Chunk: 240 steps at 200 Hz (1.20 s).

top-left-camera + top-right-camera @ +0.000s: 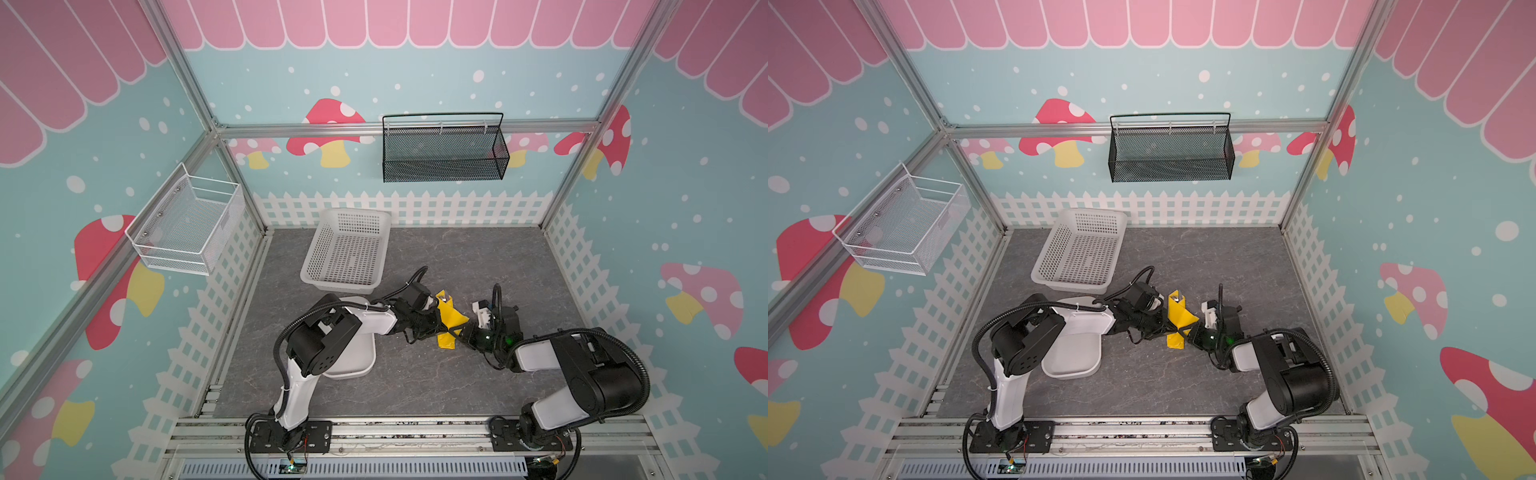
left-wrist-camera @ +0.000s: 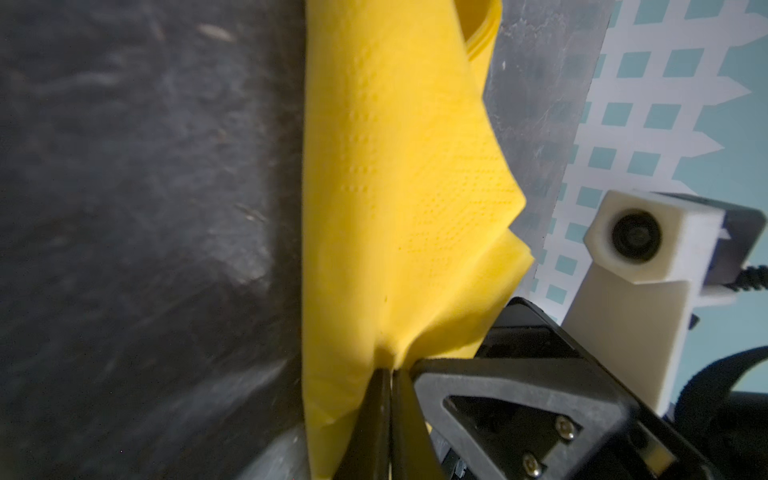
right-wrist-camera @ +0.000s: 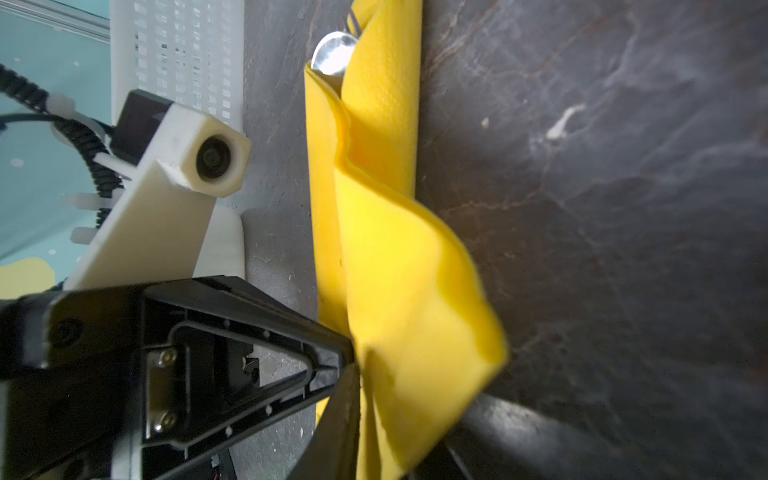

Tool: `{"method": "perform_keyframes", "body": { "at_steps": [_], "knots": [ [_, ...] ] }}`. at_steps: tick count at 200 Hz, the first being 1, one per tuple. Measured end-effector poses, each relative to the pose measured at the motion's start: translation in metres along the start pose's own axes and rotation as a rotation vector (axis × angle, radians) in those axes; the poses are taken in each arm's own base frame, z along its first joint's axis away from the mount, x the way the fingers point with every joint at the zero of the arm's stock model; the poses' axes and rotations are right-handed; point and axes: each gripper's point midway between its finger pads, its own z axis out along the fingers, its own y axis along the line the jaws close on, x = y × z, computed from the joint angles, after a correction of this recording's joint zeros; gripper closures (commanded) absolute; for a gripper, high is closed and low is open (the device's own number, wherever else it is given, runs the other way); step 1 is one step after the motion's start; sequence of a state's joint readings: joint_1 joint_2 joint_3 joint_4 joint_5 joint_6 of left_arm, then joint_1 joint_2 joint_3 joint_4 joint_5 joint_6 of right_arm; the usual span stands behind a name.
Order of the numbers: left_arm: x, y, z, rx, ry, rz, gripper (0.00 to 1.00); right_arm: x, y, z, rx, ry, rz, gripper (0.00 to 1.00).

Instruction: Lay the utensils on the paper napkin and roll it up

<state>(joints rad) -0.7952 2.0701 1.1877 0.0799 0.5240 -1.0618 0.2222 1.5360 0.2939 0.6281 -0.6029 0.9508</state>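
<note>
Now the paper napkin [image 1: 451,318] is held crosswise, pinched tight by the left gripper [image 2: 390,368]; the right gripper [image 1: 1188,332] opposite cannot be judged

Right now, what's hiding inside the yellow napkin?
A shiny spoon pokes its round end out of one end of the yellow napkin. Its handle and any other cutlery are covered by the folded paper, so I can't see them.

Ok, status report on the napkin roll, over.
Left hand shut, pinching the paper napkin. Right hand at its loose flap, can't tell whether open or shut. Napkin partly rolled, spoon bowl poking out the far end. Nothing in the way; white basket stands clear.
</note>
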Motion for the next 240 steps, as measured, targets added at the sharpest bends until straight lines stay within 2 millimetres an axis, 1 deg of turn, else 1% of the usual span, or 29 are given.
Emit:
{"method": "perform_keyframes", "body": {
  "at_steps": [31, 62, 101, 120, 130, 152, 187, 222, 240],
  "knots": [
    [0.0, 0.0, 0.0, 0.001, -0.001, 0.001, 0.94, -0.01, 0.003, 0.002, -0.007, -0.016, -0.002, 0.62],
    [0.0, 0.0, 0.0, 0.001, -0.001, 0.002, 0.94, -0.018, 0.003, 0.005, -0.006, -0.023, -0.003, 0.57],
    [0.0, -0.001, 0.0, 0.002, -0.001, 0.003, 0.94, -0.025, 0.005, 0.01, -0.005, -0.021, -0.029, 0.57],
    [0.001, -0.001, 0.0, 0.002, -0.001, 0.003, 0.94, -0.028, 0.005, 0.014, -0.006, -0.016, -0.04, 0.61],
    [0.001, -0.001, 0.0, 0.002, -0.001, 0.003, 0.94, -0.028, 0.005, 0.015, -0.008, -0.01, -0.048, 0.65],
    [0.001, 0.0, 0.001, 0.001, -0.002, 0.004, 0.94, -0.026, 0.004, 0.017, -0.011, 0.003, -0.054, 0.7],
    [0.001, -0.001, 0.001, 0.001, -0.002, 0.008, 0.94, -0.024, 0.004, 0.018, -0.017, 0.013, -0.068, 0.71],
    [0.001, -0.001, 0.001, 0.001, -0.002, 0.009, 0.93, -0.025, 0.003, 0.018, -0.014, 0.012, -0.071, 0.82],
    [0.001, -0.003, 0.001, 0.008, -0.005, 0.012, 0.91, -0.025, 0.002, 0.018, -0.012, 0.013, -0.067, 0.87]
  ]
}}
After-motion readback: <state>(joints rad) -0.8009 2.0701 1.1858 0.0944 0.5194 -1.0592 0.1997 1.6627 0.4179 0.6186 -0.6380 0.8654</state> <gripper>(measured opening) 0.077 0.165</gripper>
